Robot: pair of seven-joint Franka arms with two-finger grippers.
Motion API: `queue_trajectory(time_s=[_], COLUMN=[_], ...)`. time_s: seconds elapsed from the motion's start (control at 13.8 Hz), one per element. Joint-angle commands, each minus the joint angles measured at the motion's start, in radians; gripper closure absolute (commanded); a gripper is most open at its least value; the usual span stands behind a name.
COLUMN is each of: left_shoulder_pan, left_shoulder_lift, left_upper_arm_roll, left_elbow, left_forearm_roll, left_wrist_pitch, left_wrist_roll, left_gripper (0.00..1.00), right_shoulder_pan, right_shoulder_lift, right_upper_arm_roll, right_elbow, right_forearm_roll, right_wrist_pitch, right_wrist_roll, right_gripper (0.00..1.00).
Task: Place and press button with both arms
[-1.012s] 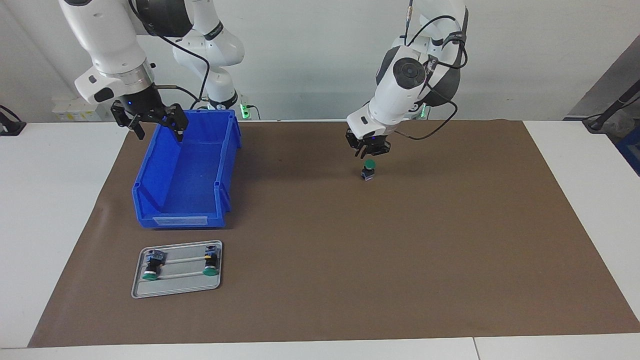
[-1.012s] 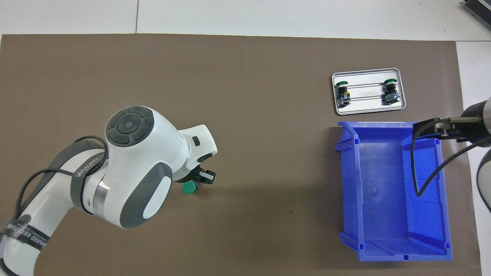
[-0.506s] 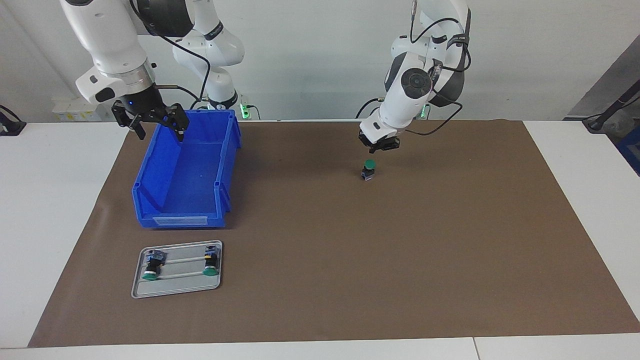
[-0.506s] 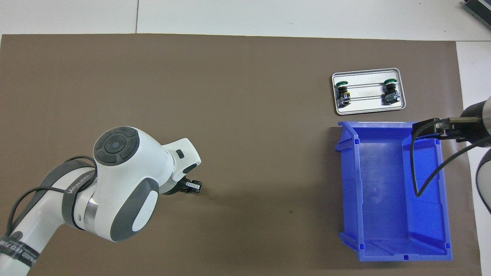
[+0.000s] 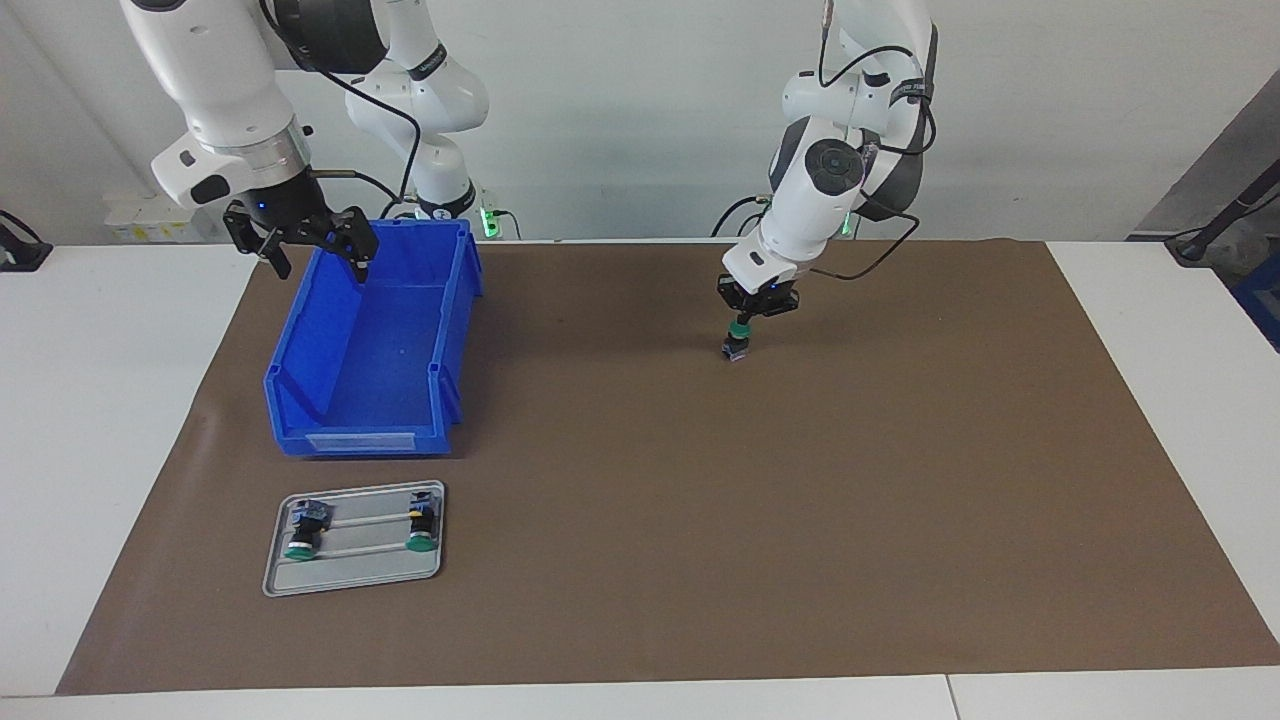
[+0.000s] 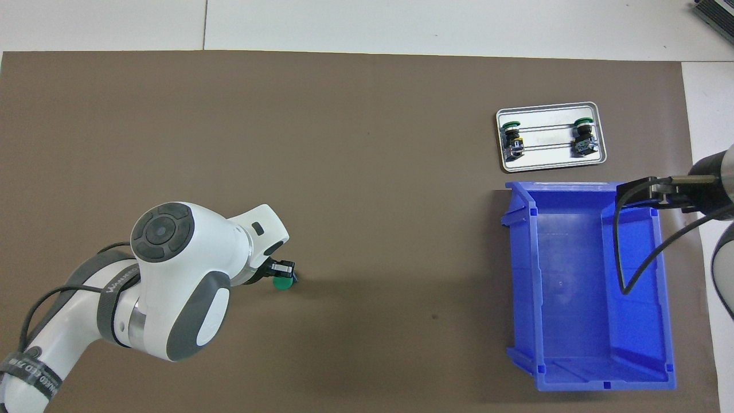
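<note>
Button (image 5: pixel 737 340): upright on brown mat (image 5: pixel 700 500), toward left arm's end. Left gripper (image 5: pixel 741 318): fingertips shut, just above green cap; pressing step judged in hand; next, press down on cap. Right gripper (image 5: pixel 318 258): jaws spread, empty, waiting over blue bin (image 5: pixel 300 400).

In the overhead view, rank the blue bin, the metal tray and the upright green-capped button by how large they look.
1. Blue bin: by far the largest.
2. Metal tray: clearly smaller than the bin.
3. Button: smallest; only its green cap shows beside the left claw, so its full size is hidden.
</note>
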Motion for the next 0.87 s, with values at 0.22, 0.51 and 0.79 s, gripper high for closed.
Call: queue_trajectory(time_s=[0.22, 0.51, 0.79], left_shoulder_pan=[-0.011, -0.022, -0.030], left_shoulder_lift=[-0.034, -0.040, -0.052], left_upper_arm_roll=[-0.006, -0.006, -0.006], left_elbow=[-0.058, -0.078, -0.109], left_forearm_roll=[0.016, 0.017, 0.017], left_wrist_pitch=[0.040, 0.040, 0.068], left_wrist_roll=[-0.018, -0.019, -0.018], left_gripper=[1.00, 1.00, 1.00], right_shoulder_pan=[-0.005, -0.005, -0.005], right_shoulder_lift=[-0.030, -0.030, -0.028], right_upper_arm_roll=[0.004, 0.004, 0.004], right_elbow=[-0.033, -0.033, -0.033], right_forearm_roll=[0.013, 0.013, 0.013], right_wrist_pitch=[0.018, 0.021, 0.021], right_wrist_roll=[0.005, 0.005, 0.005], right_gripper=[0.00, 0.00, 0.00])
